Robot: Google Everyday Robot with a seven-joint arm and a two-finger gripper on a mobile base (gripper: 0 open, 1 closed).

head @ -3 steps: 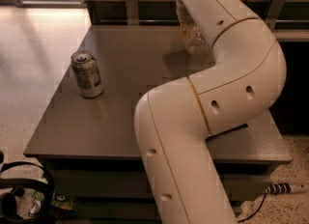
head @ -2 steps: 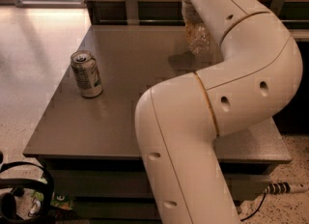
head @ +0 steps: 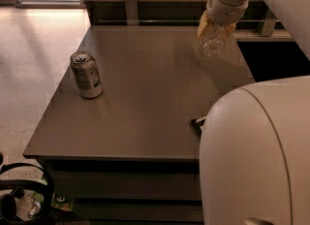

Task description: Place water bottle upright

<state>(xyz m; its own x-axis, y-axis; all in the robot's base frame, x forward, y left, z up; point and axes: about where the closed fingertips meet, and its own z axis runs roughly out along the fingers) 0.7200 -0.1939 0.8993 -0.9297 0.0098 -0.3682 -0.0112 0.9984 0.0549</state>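
The gripper point(head: 214, 27) holds the water bottle point(head: 213, 43) tight, up over the far right of the counter point(head: 145, 98), I think so it can stand it up well away from the can point(head: 86, 73)

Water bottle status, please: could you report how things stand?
Gripper over far right of table, shut on water bottle. Bottle tilted, off the surface, not yet upright. Soda can upright at left, clear of it.
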